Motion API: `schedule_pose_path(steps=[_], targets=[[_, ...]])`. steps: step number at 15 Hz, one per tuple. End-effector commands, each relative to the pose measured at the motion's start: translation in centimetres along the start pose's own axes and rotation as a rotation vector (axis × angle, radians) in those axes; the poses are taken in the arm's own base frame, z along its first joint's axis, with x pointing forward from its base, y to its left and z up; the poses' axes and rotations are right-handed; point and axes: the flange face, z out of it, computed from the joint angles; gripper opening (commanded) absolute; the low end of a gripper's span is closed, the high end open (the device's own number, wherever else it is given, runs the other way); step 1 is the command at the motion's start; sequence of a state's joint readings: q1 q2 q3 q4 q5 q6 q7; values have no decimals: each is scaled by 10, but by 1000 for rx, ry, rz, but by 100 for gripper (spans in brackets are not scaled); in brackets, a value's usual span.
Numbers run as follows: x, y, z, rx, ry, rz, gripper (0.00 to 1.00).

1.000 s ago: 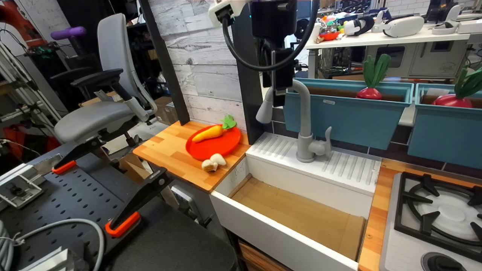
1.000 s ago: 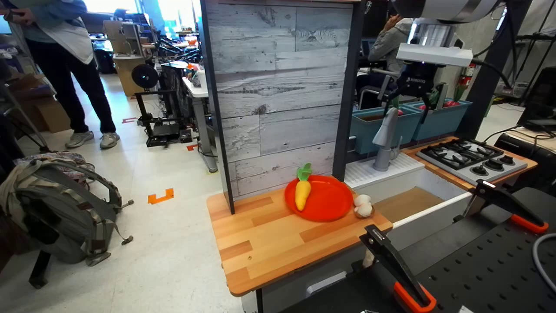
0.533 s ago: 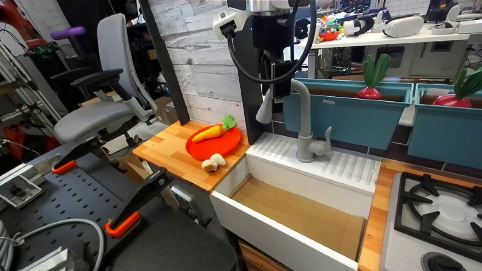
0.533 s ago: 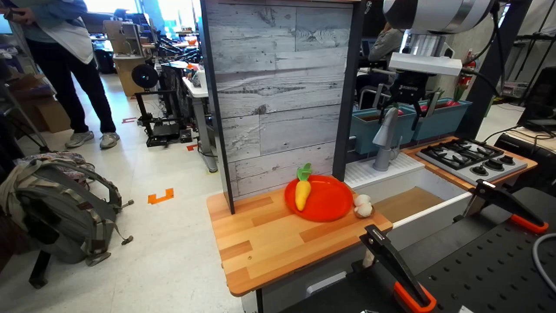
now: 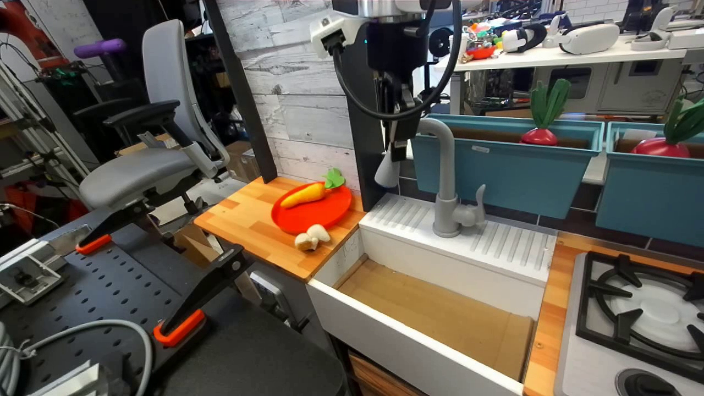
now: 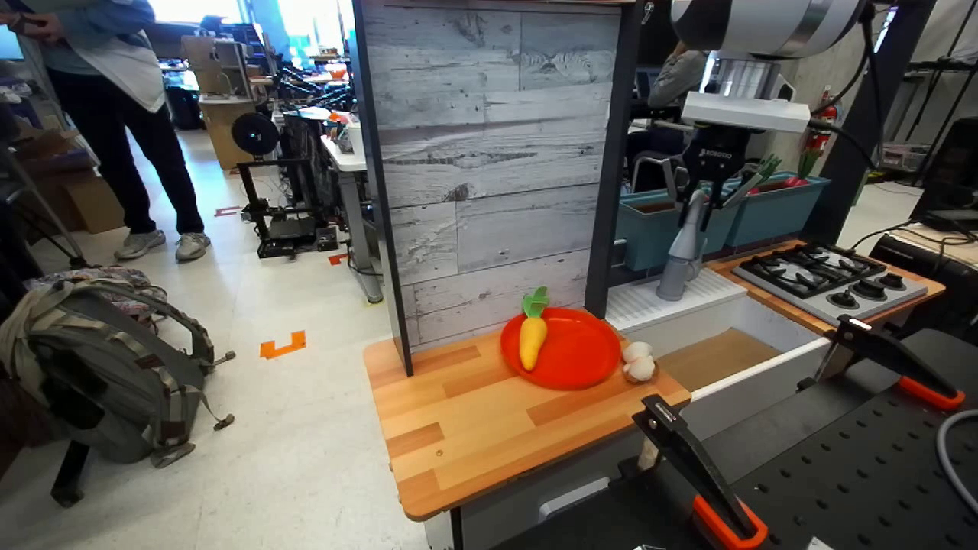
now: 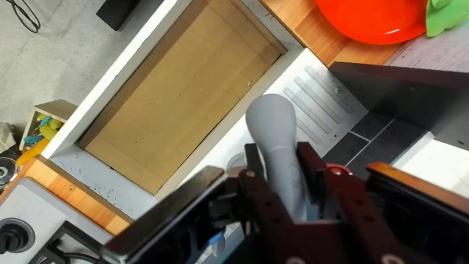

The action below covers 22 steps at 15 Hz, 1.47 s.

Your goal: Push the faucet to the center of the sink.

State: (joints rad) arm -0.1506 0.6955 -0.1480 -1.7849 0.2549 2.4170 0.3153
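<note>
The grey faucet [image 5: 447, 170] rises from the ribbed rear ledge of the white sink [image 5: 407, 336], with its spout arching over and down. In the wrist view, the neck of the spout [image 7: 275, 121] runs between my gripper's [image 7: 279, 147] two dark fingers, which press close along both its sides. From an exterior view, the gripper [image 6: 697, 210] hangs from above with its fingers around the upper part of the faucet [image 6: 682, 252]. The spout head points toward the dark post's side of the sink. The side lever [image 5: 477, 204] sits low on the faucet, apart from the gripper.
A dark upright post [image 5: 367, 143] stands close behind the spout. Teal bins [image 5: 506, 170] hang behind the faucet. A red plate [image 5: 311, 208] with a toy carrot and toy mushrooms [image 5: 312, 237] lies beside the sink; a stove [image 5: 649, 308] lies opposite.
The arm came down and shifted slightly over the spout. The fingers, wide apart before, have closed around its neck, and the spout has swung a little.
</note>
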Motion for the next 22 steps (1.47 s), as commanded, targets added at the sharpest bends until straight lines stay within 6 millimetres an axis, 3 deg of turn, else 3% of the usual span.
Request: schedule_pose_path(steps=[1,3,12,21,22], targets=[[9,14,1,-25,3,-61,1],[12,23,0,-52,1,-122,6],[43,69,-18,-171,-13,-429,6],[55,81,-19,-208,-25,-659,6],[53,80,-19,-189,-35,-664,49]])
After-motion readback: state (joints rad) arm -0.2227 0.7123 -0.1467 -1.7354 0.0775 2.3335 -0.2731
